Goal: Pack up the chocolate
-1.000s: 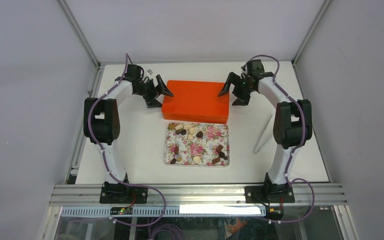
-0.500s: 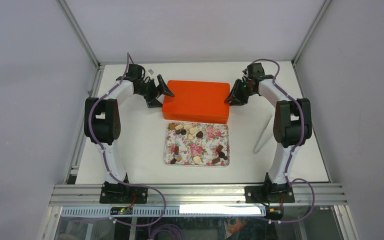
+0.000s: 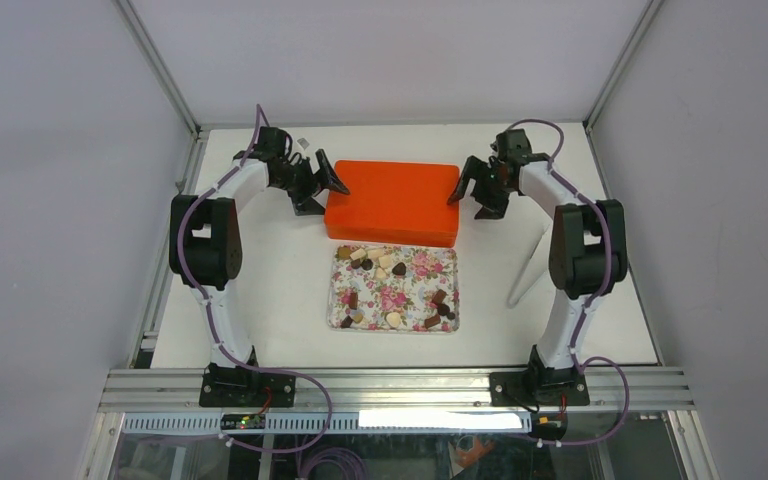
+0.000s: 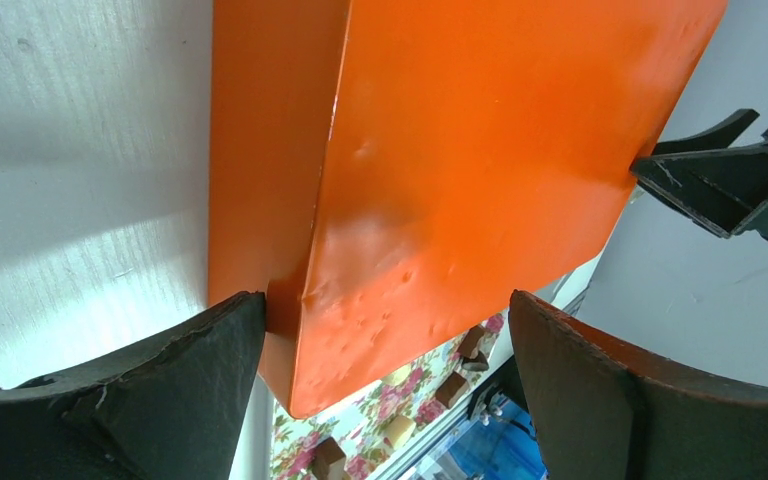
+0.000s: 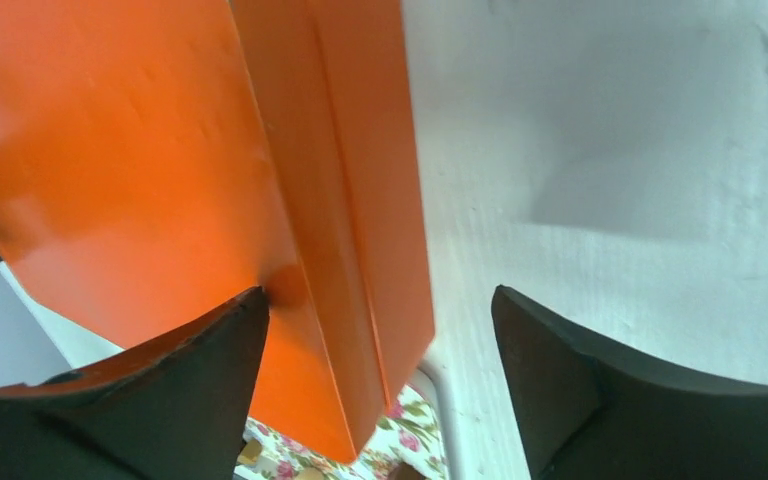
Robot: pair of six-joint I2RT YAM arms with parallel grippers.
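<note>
White table [image 3: 260,300]; chocolate [image 3: 399,269] clearest from above.

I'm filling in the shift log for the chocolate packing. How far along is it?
Done: nothing packed that I can see. The chocolate lies scattered on the floral tray, and the orange box looks closed.
In hand: the left gripper and right gripper, both open, each straddle one end of the box.
Left: open the box and move every piece in.
</note>
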